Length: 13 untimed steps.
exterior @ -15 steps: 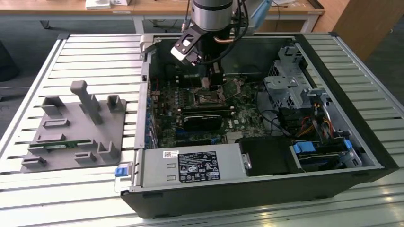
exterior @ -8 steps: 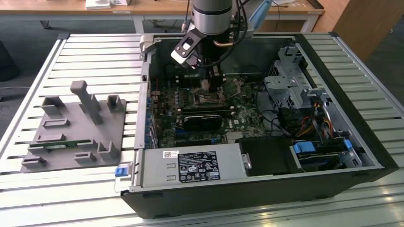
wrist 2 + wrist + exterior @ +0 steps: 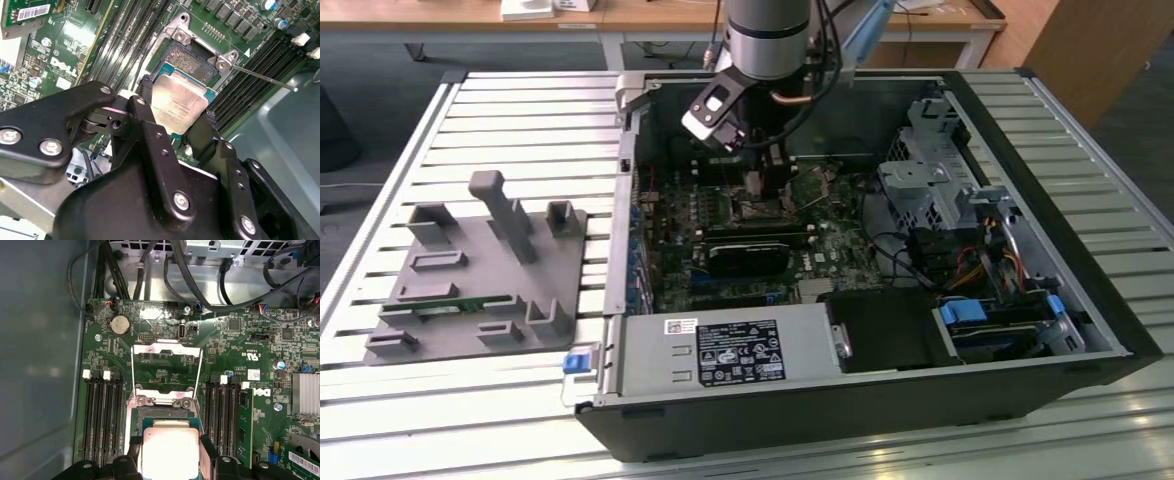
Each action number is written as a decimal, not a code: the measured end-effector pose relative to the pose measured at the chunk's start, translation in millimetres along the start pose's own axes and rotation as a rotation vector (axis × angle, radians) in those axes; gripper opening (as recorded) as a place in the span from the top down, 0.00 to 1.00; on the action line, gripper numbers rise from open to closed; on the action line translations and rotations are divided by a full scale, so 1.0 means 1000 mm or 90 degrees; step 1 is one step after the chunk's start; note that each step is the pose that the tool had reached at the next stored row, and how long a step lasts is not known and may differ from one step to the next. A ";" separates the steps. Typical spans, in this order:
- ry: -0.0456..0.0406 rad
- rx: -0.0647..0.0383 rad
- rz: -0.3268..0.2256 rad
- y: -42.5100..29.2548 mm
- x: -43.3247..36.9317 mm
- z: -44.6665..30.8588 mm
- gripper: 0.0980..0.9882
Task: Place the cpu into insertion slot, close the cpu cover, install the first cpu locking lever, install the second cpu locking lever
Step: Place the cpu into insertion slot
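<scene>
My gripper [image 3: 176,111] is shut on the cpu [image 3: 181,102], a flat square chip with a dull silvery top, one black finger [image 3: 146,97] on each of two opposite edges. The chip hangs just over the insertion slot [image 3: 194,59], overlapping part of its dark centre; I cannot tell whether they touch. In the first wrist view the cpu [image 3: 169,452] sits right by the insertion slot [image 3: 162,415], and the cpu cover [image 3: 166,346] stands swung open beyond it. A thin locking lever [image 3: 265,77] sticks out sideways. In the exterior view the gripper [image 3: 758,182] reaches down into the open computer case.
Long black memory slots [image 3: 102,415] flank the socket on both sides. A black card [image 3: 747,255] lies just in front of the gripper, the power supply [image 3: 720,352] nearer still. A drive cage [image 3: 927,185] and cables stand at the exterior view's right. A grey fixture plate [image 3: 480,270] lies outside the case.
</scene>
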<state>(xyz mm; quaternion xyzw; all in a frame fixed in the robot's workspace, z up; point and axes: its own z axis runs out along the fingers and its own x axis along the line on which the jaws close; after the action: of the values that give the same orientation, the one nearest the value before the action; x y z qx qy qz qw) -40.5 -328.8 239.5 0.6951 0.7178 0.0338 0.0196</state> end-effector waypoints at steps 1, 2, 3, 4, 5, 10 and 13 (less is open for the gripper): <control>0.0000 0.000 0.000 -0.0001 0.0000 0.0009 0.51; 0.0000 0.000 0.000 -0.0001 0.0000 0.0017 0.51; 0.0000 0.000 0.000 -0.0002 0.0000 0.0024 0.51; 0.0001 0.000 0.000 -0.0002 -0.0001 0.0031 0.51; 0.0000 0.000 0.000 -0.0003 -0.0001 0.0037 0.51; 0.0000 0.000 0.000 -0.0005 -0.0001 0.0068 0.51; 0.0000 0.000 0.000 -0.0007 -0.0002 0.0086 0.51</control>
<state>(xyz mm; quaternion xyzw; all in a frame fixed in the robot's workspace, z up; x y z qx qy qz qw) -40.5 -328.8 230.9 0.6952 0.7178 0.0336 0.0194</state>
